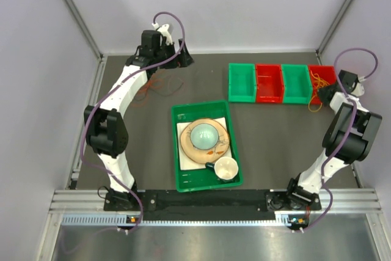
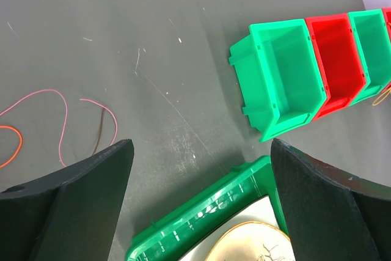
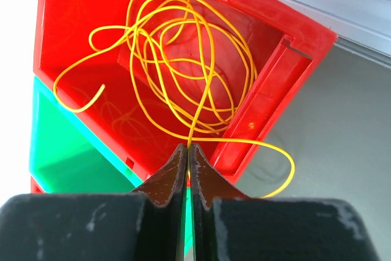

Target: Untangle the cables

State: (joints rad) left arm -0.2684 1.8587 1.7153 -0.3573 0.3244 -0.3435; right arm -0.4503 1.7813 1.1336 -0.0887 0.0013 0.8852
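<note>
A thin yellow cable lies coiled in the rightmost red bin, and one loop hangs over the bin's rim onto the mat. My right gripper is shut on a strand of it at the bin's edge; from above the yellow cable shows beside that gripper. Thin red, orange and dark cables lie loose on the mat at the far left. My left gripper hangs open and empty above the mat, right of those cables.
A row of small bins, green, red, green, runs left of the bin holding the yellow cable. A green tray in the middle holds a plate, a bowl and a cup.
</note>
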